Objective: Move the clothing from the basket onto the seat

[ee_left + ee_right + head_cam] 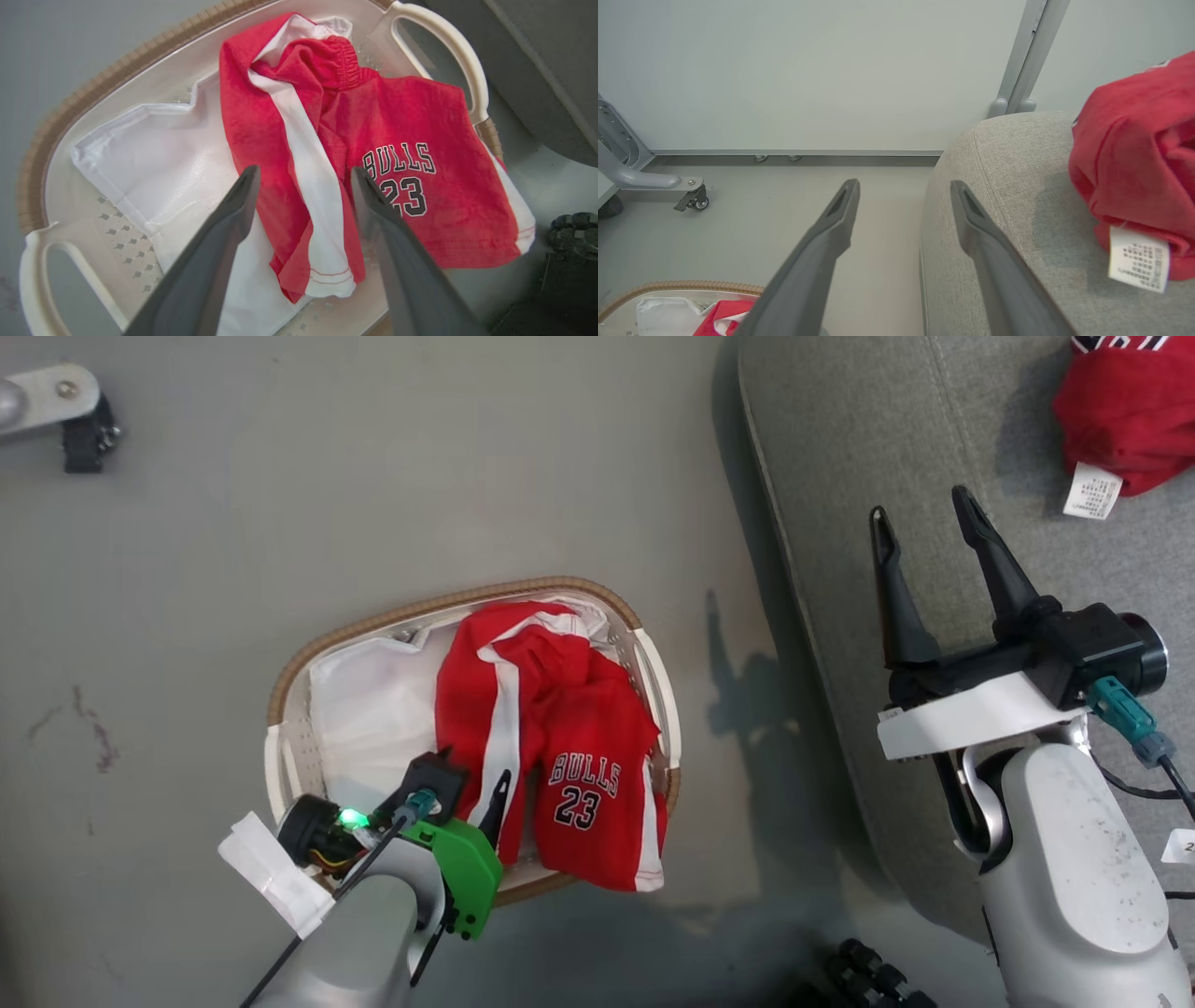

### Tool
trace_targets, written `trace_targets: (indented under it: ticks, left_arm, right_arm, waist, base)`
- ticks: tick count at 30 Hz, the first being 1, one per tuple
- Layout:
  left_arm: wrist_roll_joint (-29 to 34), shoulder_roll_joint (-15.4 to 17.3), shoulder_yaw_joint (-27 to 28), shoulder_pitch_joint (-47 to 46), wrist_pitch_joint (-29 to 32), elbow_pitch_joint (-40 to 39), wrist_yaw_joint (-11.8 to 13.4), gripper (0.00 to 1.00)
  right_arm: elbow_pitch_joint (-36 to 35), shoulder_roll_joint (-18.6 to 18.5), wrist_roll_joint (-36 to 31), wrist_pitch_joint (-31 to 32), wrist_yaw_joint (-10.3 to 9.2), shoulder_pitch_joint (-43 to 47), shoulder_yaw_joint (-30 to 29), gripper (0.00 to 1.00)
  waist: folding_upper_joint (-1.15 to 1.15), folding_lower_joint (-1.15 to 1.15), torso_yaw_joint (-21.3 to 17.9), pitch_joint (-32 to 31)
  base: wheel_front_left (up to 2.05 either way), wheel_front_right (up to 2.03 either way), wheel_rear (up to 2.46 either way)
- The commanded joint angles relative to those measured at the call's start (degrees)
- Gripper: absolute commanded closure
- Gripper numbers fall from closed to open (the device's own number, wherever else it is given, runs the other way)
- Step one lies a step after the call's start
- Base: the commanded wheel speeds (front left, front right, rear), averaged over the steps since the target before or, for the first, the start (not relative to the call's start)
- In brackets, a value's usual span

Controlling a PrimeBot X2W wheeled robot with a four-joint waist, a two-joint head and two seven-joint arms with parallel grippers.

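Directly ahead of the wide-open, empty left gripper (304,171), the red clothing (420,196) lies in the basket (117,60), its white stripe (313,177) in line with the jaws, while the open, empty right gripper (924,518) hangs over the seat (859,476).

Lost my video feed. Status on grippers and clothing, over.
Left gripper open, above Bulls garment in basket. Right gripper open, empty, over seat. Other red garment on seat. Nothing in the way.

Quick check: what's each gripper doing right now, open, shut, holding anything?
Left gripper: open, empty, jaws over the red garment in the basket.
Right gripper: open, empty, above the seat.
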Motion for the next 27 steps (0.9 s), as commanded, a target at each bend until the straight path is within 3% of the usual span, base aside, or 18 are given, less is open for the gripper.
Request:
trace_targets:
  ticks: [1,10,20,22,24,25,27]
  left_arm:
    - [-0.1,0.4,0.0,-1.8,0.0,1.3,0.4,0.0]
    - [-1.5,0.5,0.6,-6.1,0.4,9.2,1.5,0.0]
    - [-2.7,1.0,0.5,-8.3,4.9,12.3,1.6,0.0]
    - [-2.8,1.0,0.4,-8.5,5.6,12.5,1.7,0.57]
    - [-3.1,1.0,0.3,-8.6,6.4,12.7,1.6,0.91]
    - [-3.0,1.0,0.3,-8.7,6.7,12.7,1.6,1.0]
    - [-3.3,1.1,0.2,-8.9,6.9,12.8,1.6,1.0]
  right_arm:
    - [-0.7,-0.1,0.8,-0.3,-0.08,-1.1,0.3,0.0]
    - [-2.7,-0.1,2.0,-0.3,-0.08,-2.5,1.1,0.0]
    - [-4.1,-0.1,3.0,-0.3,-0.08,-3.2,2.1,0.0]
    - [-4.2,-0.1,3.1,-0.3,-0.08,-3.3,2.3,0.0]
    - [-4.3,-0.1,3.3,-0.3,-0.08,-3.4,2.5,0.0]
    - [-4.3,-0.1,3.4,-0.3,-0.08,-3.5,2.5,0.0]
    - [-4.4,-0.1,3.6,-0.3,-0.08,-3.6,2.6,0.0]
  waist:
    - [0.0,-0.01,-4.7,6.6]
    - [0.0,-0.01,-6.2,11.2]
    - [0.0,-0.01,-6.9,13.2]
    - [0.0,-0.01,-7.0,13.4]
    - [0.0,-0.01,-7.1,13.6]
    - [0.0,-0.01,-7.2,13.6]
    - [0.0,-0.01,-7.3,13.7]
  base:
    - [0.0,0.0,0.0]
    - [0.0,0.0,0.0]
    - [0.0,0.0,0.0]
    - [0.0,0.0,0.0]
    - [0.0,0.0,0.0]
    - [0.0,0.0,0.0]
    - [0.0,0.0,0.0]
